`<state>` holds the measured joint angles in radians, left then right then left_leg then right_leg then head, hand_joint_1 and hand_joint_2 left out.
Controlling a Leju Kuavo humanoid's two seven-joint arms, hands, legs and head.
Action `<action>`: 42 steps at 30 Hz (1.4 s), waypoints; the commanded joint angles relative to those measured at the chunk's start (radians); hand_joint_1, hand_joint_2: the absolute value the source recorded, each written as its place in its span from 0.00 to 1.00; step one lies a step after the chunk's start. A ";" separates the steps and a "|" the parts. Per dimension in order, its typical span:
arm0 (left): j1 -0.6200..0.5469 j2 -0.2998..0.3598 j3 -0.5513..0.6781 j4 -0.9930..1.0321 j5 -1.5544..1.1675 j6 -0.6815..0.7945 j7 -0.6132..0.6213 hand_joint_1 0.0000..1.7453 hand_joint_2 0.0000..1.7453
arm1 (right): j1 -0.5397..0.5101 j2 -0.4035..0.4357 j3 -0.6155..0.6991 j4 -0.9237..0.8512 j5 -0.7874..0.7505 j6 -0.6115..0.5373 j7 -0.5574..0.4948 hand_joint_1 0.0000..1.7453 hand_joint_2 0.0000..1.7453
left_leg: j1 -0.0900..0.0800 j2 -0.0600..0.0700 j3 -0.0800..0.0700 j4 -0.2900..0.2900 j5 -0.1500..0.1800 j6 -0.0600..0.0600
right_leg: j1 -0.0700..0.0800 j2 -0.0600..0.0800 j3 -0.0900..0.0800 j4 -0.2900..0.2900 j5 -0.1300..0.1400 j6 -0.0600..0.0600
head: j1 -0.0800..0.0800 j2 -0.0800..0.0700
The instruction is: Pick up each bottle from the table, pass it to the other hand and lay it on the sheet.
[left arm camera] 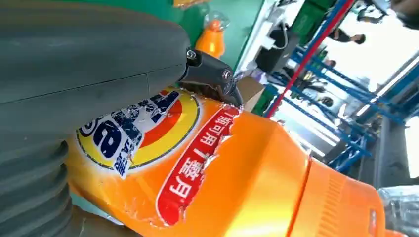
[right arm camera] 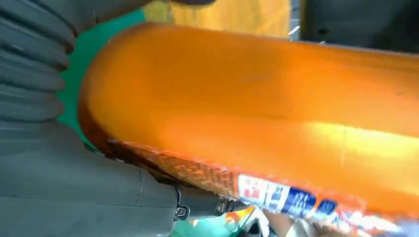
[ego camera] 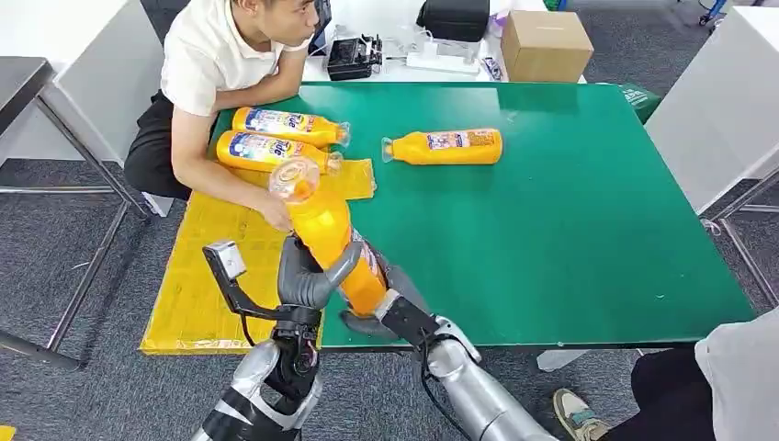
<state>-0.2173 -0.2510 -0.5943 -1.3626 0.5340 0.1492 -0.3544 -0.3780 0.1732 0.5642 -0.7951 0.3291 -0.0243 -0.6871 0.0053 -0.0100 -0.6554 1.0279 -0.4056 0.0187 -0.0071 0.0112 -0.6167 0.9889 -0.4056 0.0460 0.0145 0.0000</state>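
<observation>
An orange bottle (ego camera: pixel 333 241) stands tilted above the table's near edge, its clear cap toward the yellow sheet (ego camera: pixel 197 276). My left hand (ego camera: pixel 310 276) grips its middle, the thumb wrapped across the front. At the bottle's base, my right hand (ego camera: pixel 384 310) is open against it. Up close the labelled bottle (left arm camera: pixel 247 173) presses against my left hand (left arm camera: pixel 74 74), and the bottle (right arm camera: pixel 272 98) lies against my right hand (right arm camera: pixel 59 187). Two more bottles (ego camera: pixel 287 124) (ego camera: pixel 273 152) lie on the sheet's far end. A third bottle (ego camera: pixel 445 147) lies on the green table (ego camera: pixel 570 230).
A person sits at the table's left, forearm on the sheet, a hand (ego camera: pixel 274 216) close to the held bottle's cap. A cardboard box (ego camera: pixel 545 46) and dark devices stand beyond the far edge. Another person (ego camera: pixel 735 386) is at the near right corner.
</observation>
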 commanded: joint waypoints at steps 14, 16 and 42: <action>-0.033 0.122 0.147 0.051 -0.090 -0.036 0.038 1.00 1.00 | 0.243 -0.065 0.037 -0.448 -0.084 -0.021 -0.011 0.00 0.00 | 0.000 -0.001 0.003 -0.001 -0.001 -0.001 | 0.000 -0.002 0.003 -0.001 -0.002 -0.001 | 0.000 0.000; -0.045 0.140 0.180 0.054 -0.153 0.043 0.029 1.00 1.00 | 0.270 -0.067 0.016 -0.488 -0.043 -0.120 -0.011 0.00 0.00 | 0.000 0.001 0.003 -0.001 -0.001 -0.001 | 0.000 0.000 0.003 -0.001 -0.001 -0.001 | 0.000 0.000; -0.431 0.157 0.173 0.971 -1.768 0.364 0.322 1.00 1.00 | 0.183 -0.009 0.012 -0.411 -0.121 -0.153 0.012 0.00 0.00 | 0.001 -0.003 0.007 -0.002 0.001 -0.001 | 0.001 -0.004 0.008 -0.001 -0.001 -0.002 | 0.000 0.000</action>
<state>-0.4886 -0.0996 -0.3479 -0.7796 -1.1809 0.6114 -0.1005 -0.1113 0.1644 0.5749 -1.3424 0.2155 -0.1858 -0.6779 0.0057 -0.0120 -0.6559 1.0277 -0.4031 0.0189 -0.0069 0.0101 -0.6165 0.9893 -0.4052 0.0456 0.0149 0.0000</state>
